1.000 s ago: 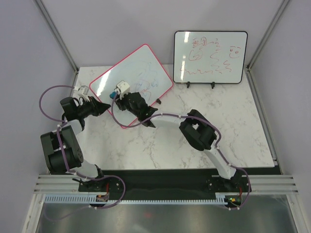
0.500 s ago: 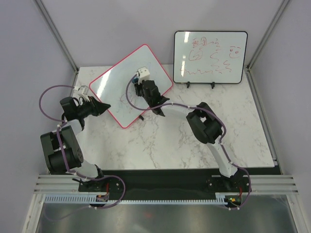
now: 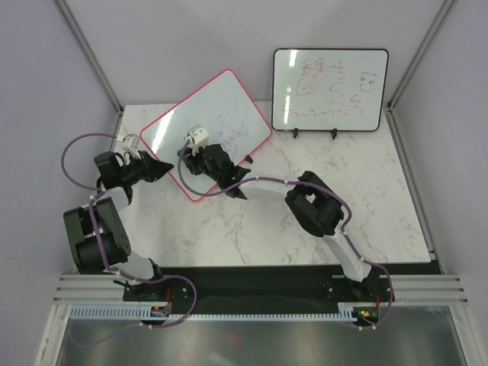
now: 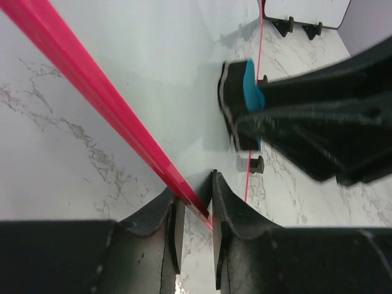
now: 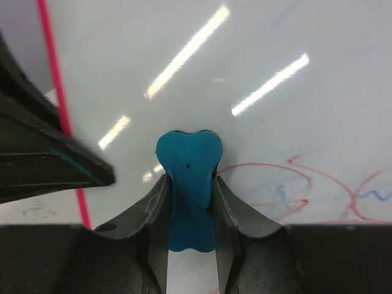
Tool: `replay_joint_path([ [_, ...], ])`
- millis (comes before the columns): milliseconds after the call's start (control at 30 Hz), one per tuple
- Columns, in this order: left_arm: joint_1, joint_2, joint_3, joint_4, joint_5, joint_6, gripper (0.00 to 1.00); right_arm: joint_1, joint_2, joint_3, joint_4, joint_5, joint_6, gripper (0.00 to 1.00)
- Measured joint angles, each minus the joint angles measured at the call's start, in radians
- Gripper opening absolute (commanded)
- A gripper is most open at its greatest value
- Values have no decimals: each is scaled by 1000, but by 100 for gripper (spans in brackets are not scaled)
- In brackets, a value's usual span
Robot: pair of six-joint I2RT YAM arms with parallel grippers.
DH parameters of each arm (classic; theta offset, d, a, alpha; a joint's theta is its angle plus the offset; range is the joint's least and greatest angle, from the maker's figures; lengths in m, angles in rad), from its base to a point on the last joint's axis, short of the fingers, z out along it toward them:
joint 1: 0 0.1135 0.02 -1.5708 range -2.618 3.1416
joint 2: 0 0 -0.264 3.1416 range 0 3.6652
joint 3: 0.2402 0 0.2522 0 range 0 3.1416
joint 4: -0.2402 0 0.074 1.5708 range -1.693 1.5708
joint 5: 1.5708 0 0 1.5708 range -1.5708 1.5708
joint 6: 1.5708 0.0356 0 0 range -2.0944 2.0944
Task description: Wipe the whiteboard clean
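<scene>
The right end effector (image 5: 190, 184) is seen clamped on a teal-blue, bone-shaped eraser (image 5: 188, 153) of soft, matt, foam-like material. The eraser's rounded lobes are held against, or just off, the glossy white surface of the large rectangular whiteboard (image 3: 229, 97) with a pink-red frame and rounded corners; contact cannot be confirmed. The left end effector (image 4: 195, 211) is closed together on the thin pink-red frame at the whiteboard's near-left edge, so the board is judged to be steadied for wiping. The task is judged to be partly done. The surface from the eraser toward the gripped edge is shown clean, with only ceiling lights mirrored in it, while faint scribbles in blue and red (image 5: 282, 187) are left on the eraser's other side. These scribbles are judged to be the work outstanding. The whiteboard is set skewed on a white, grey-veined, marble-look desk (image 3: 366, 198), with small black feet (image 4: 256, 164) showing at the edge away from the grip; whether it lies flat or tipped cannot be told. Beyond the whiteboard's far-right corner, a similar-sized black-framed whiteboard (image 3: 330, 90) with red writing is stood upright, well apart from both end effectors.
</scene>
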Motion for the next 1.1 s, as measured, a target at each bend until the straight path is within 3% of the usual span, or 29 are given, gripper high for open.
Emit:
replay_joint_path([
  [267, 0, 0, 4, -9, 1, 9, 2, -224, -24, -3, -94, 54, 109, 0],
  [400, 0, 0, 6, -14, 2, 11, 2, -277, -25, -22, -111, 70, 124, 0],
  [867, 0, -2, 9, -28, 2, 17, 2, 39, -23, 18, -124, -10, 15, 0],
  [1100, 0, -2, 13, -35, -7, 20, 2, -2, -27, -8, -120, 28, 17, 0],
])
